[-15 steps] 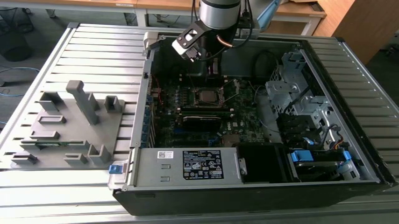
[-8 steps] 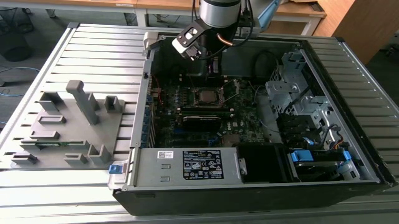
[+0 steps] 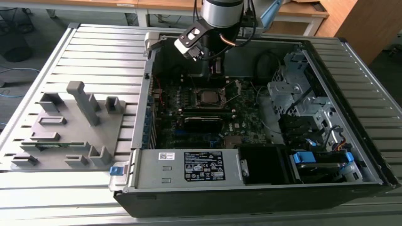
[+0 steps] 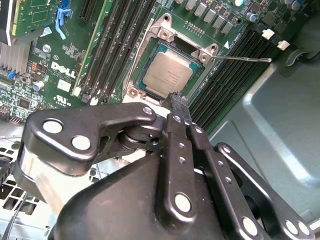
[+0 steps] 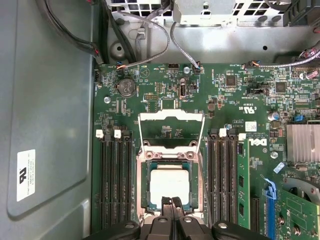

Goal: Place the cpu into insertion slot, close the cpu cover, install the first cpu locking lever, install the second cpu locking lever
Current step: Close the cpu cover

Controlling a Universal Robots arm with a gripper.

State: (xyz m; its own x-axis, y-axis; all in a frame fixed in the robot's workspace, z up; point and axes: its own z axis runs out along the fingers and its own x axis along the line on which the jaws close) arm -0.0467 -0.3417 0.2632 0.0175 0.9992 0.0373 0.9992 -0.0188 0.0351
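The gripper [image 5: 172, 201] has its two fingers [image 5: 168, 210] pinched together with nothing between them. The tips are poised in the air above the cpu [image 5: 170, 184], clear of it. The cpu lies flat in the insertion slot [image 5: 145, 187], silver top up. The cpu cover [image 5: 171, 116] stands hinged open just beyond the slot. A thin locking lever [image 4: 245, 59] juts free beside the socket.

In the exterior view the slot sits at 6 o'clock from the gripper, inside the open computer case [image 3: 264, 202]. The case also holds the green board, cables and drive bays. At 9 o'clock from the case lies a grey parts tray [image 3: 125, 134] with upright holders; their contents are too small to tell.

Likely risks: the closed tips pressing down could skew the chip and bend socket pins, and the loose lever could snag the fingers.
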